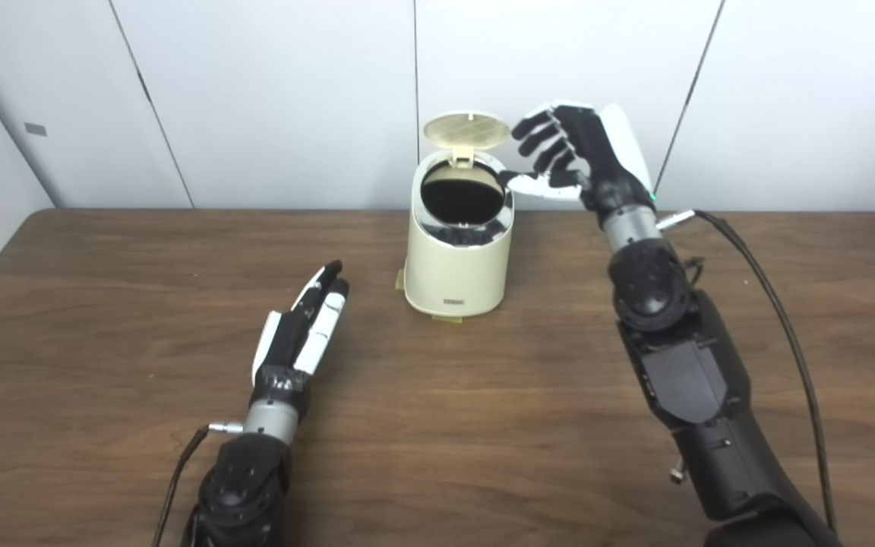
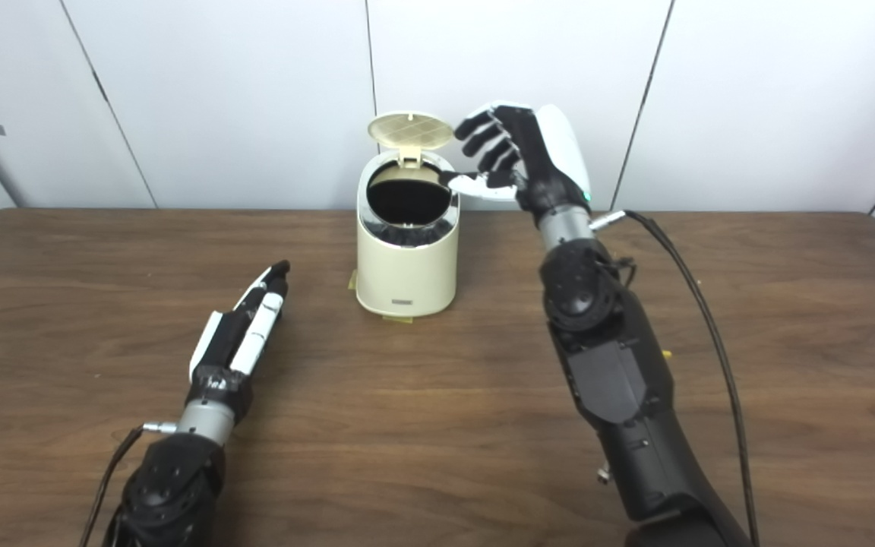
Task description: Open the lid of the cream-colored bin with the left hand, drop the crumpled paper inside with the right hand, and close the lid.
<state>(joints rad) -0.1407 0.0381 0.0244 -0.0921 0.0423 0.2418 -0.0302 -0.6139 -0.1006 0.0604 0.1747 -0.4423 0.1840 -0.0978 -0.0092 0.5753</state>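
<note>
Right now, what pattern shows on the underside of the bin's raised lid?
A grid of small squares, cream-yellow, on the lid; clearest in the left eye view.

Bright, even, sharp light; soft shadows on the table.

Lab: bare white panels, wood table.

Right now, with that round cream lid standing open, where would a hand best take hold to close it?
At the free top edge of the round cream lid, coming from above and behind. It stands upright on a hinge at the cream-colored bin's back rim, so pushing forward there swings it down.
</note>
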